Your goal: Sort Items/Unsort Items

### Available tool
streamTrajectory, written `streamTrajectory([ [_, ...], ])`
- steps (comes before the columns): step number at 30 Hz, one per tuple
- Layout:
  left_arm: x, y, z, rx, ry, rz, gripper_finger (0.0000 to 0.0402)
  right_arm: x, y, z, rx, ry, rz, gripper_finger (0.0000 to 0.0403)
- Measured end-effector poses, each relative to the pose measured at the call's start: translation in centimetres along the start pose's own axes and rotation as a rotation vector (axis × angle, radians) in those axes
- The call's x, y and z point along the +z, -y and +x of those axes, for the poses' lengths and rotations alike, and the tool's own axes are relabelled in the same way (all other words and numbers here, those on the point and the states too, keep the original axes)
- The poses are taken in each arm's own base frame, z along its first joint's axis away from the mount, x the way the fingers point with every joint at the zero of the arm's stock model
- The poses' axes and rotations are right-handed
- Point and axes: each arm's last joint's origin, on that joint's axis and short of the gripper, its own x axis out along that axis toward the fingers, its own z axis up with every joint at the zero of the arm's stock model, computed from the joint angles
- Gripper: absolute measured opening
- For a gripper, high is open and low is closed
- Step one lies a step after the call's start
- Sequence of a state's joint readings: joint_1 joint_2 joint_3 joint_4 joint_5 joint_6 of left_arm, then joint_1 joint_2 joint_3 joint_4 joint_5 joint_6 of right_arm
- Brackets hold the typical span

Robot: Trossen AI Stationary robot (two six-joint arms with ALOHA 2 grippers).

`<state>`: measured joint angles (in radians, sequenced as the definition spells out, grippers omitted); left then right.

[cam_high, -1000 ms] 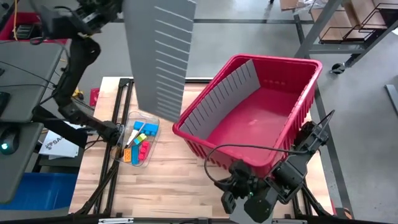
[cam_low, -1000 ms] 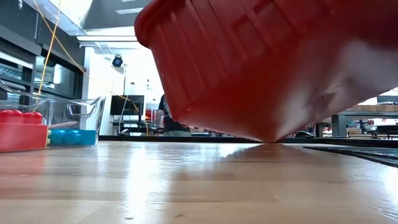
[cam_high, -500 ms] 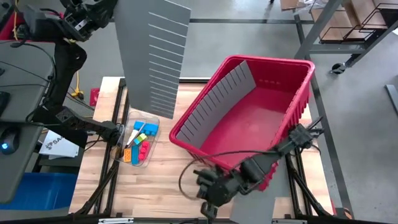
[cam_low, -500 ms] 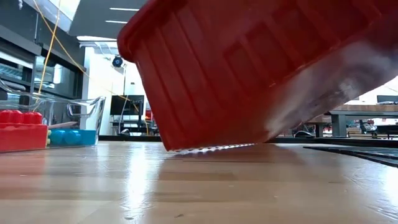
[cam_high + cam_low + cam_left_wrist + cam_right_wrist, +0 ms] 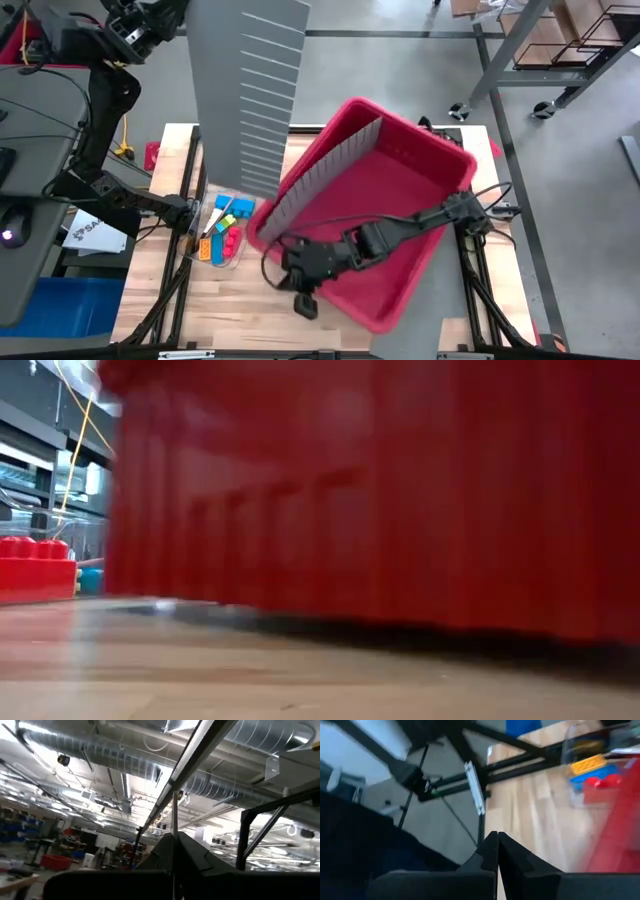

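Right up close, the right gripper hangs well above the front of the wooden table, fingers pressed together on nothing, its arm stretched across the big red bin, which sits skewed over the middle of the table. Just past that, on the left side, the items lie heaped in a small clear tray: orange, blue, yellow, red and green blocks with a thin dark stick or two. I'd judge the blocks light, rigid plastic, not fragile but smooth, best pinched across flat opposite faces; the sticks look slim and apt to roll, so take them mid-length. Farthest off, the left gripper is raised high at the back left, clamped on the edge of a tall grey slotted panel.
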<state>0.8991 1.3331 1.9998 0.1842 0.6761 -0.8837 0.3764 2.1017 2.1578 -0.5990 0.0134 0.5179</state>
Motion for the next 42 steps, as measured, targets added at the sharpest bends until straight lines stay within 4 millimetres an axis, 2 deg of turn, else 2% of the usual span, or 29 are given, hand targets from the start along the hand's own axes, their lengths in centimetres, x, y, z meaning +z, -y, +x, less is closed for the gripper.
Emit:
streamTrajectory([
  [3, 0.0, -0.2, 0.0, 0.010, 0.007, 0.028, 0.0000, 1.2, 0.7, -0.9, -0.010, 0.055, 0.051, 0.0000],
  [6, 0.0, -0.4, -0.1, 0.017, 0.000, 0.074, 0.0000, 2.7, 0.8, -2.9, -0.103, 0.193, 0.127, 0.0000],
  [11, -0.1, -0.6, -0.3, -0.016, -0.070, 0.111, 0.0000, 4.2, 0.1, -8.9, -0.423, 0.493, 0.290, 0.0000],
  [14, -0.1, -0.7, -0.4, -0.014, -0.092, 0.099, 0.0000, 3.1, -0.2, -11.8, -0.570, 0.571, 0.455, 0.0000],
  [16, -0.1, -0.8, -0.4, -0.012, -0.093, 0.098, 0.0000, 1.5, -0.2, -12.9, -0.679, 0.584, 0.535, 0.0000],
  [19, -0.1, -0.7, -0.4, -0.012, -0.091, 0.099, 0.0000, -0.9, 1.0, -15.0, -0.883, 0.631, 0.627, 0.0000],
  [21, -0.1, -0.8, -0.4, -0.008, -0.086, 0.098, 0.0000, -1.6, 2.4, -16.5, -0.975, 0.688, 0.741, 0.0000],
  [23, -0.1, -0.8, -0.4, -0.004, -0.086, 0.093, 0.0000, -1.3, 4.3, -17.1, -1.012, 0.698, 0.715, 0.0000],
  [25, -0.1, -0.9, -0.4, 0.002, -0.085, 0.089, 0.0000, -0.5, 7.4, -16.7, -1.033, 0.645, 0.777, 0.0000],
  [27, -0.1, -0.9, -0.4, 0.011, -0.076, 0.092, 0.0000, -0.6, 10.7, -16.9, -1.136, 0.563, 0.783, 0.0000],
  [29, 0.0, -0.8, -0.4, 0.019, -0.059, 0.100, 0.0000, -0.2, 13.8, -16.6, -1.176, 0.553, 0.836, 0.0000],
  [32, 0.0, -0.8, -0.4, 0.018, -0.052, 0.111, 0.0000, 1.3, 18.6, -16.6, -1.058, 0.430, 0.846, 0.0000],
  [34, 0.0, -0.8, -0.4, 0.015, -0.054, 0.113, 0.0000, 3.1, 21.8, -16.9, -0.890, 0.440, 0.825, 0.0000],
  [36, 0.0, -0.8, -0.4, 0.012, -0.057, 0.123, 0.0000, 3.8, 25.0, -17.0, -0.822, 0.432, 0.808, 0.0000],
  [39, 0.0, -0.8, -0.4, 0.012, -0.061, 0.128, 0.0000, 3.6, 28.8, -17.6, -0.842, 0.396, 0.861, 0.0000],
  [42, 0.0, -0.8, -0.4, 0.005, -0.066, 0.137, 0.0000, 2.8, 31.2, -17.7, -0.845, 0.316, 0.930, 0.0000],
])
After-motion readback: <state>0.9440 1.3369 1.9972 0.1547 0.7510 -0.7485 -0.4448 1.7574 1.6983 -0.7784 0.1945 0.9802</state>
